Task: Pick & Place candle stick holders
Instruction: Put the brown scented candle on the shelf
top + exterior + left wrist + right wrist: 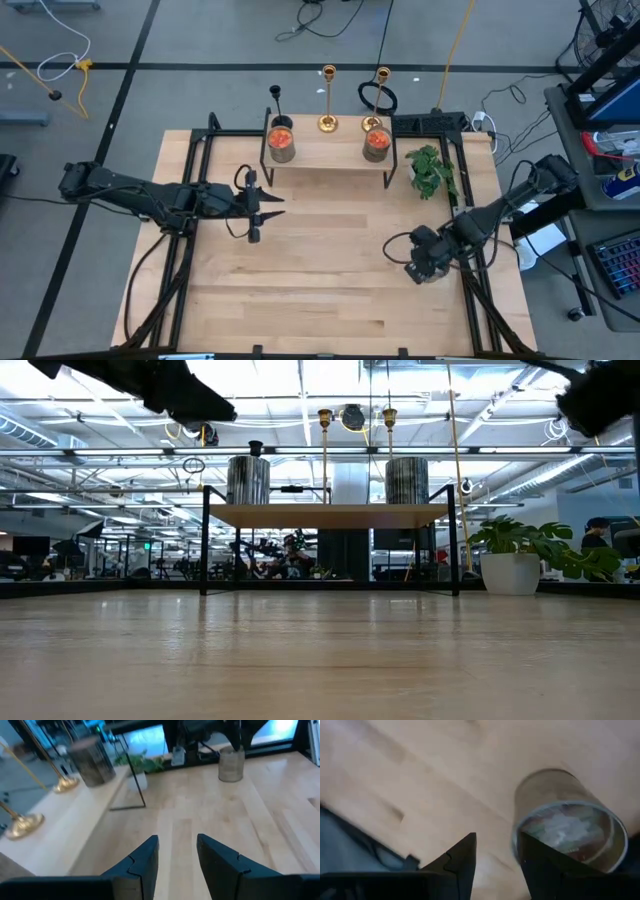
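Observation:
Two gold candle stick holders and a smaller black one stand upright on their round bases along the far edge of a raised wooden shelf. The gold bases also show in the left wrist view. My left gripper is open and empty, near the shelf's front left corner. My right gripper is open at the table's right side, pointing down. A glass jar sits just outside one of its fingers. My right gripper has one finger in front of the glass jar's rim. I cannot tell whether it touches the jar. Nothing is between the two fingers.
Two jars with red contents stand on the shelf in front of the holders. A potted plant stands right of the shelf. Bare wooden table lies between the arms and toward the near edge.

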